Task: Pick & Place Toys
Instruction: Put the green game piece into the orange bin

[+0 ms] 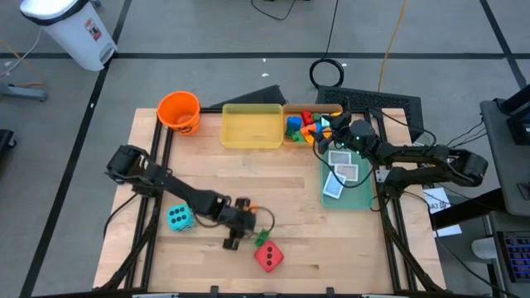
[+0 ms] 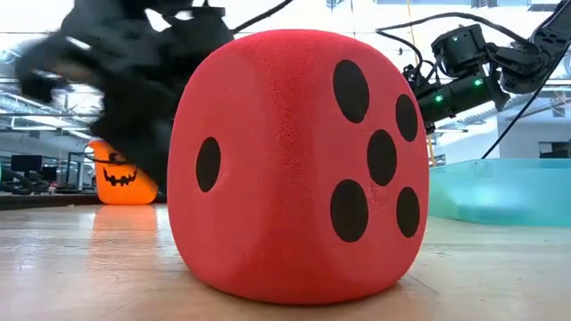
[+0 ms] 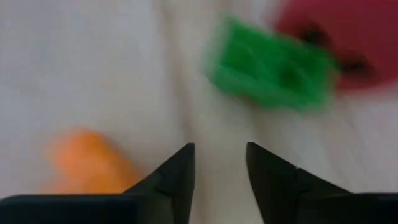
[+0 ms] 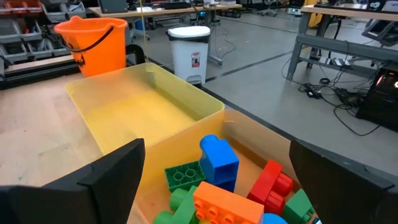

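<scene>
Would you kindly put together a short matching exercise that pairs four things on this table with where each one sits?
Things:
1. red die
2. cyan die
3. playing cards
4. orange bucket

Places:
A. inside the green tray on the table's right side
B. at the table's far left corner, beside the yellow tray
C. near the front edge, just ahead of the left gripper
D. on bare wood beside the left arm, left of the other die

Pairs: 1-C, 2-D, 3-A, 4-B
</scene>
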Action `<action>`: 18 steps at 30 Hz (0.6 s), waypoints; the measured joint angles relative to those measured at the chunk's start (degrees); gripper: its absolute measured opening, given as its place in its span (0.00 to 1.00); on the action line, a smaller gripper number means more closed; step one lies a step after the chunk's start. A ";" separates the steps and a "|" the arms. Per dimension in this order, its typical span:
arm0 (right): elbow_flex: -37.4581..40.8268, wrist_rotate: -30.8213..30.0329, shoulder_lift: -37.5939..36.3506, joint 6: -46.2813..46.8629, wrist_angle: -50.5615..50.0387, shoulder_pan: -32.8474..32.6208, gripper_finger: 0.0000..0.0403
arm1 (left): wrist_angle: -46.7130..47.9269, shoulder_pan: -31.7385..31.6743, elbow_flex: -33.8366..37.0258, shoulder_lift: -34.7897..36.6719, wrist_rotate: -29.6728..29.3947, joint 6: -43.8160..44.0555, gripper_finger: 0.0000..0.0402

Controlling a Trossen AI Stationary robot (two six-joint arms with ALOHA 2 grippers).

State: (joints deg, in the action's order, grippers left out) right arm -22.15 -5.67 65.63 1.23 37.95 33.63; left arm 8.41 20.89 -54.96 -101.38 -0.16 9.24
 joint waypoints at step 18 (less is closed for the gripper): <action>-0.07 -0.11 -0.52 1.14 1.38 -2.55 0.91 | -25.81 5.26 -0.11 -13.33 -10.60 -11.40 0.06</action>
State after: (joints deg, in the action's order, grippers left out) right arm -22.22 -5.78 65.10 2.38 39.33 31.08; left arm -17.40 26.15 -55.07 -114.71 -10.76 -2.17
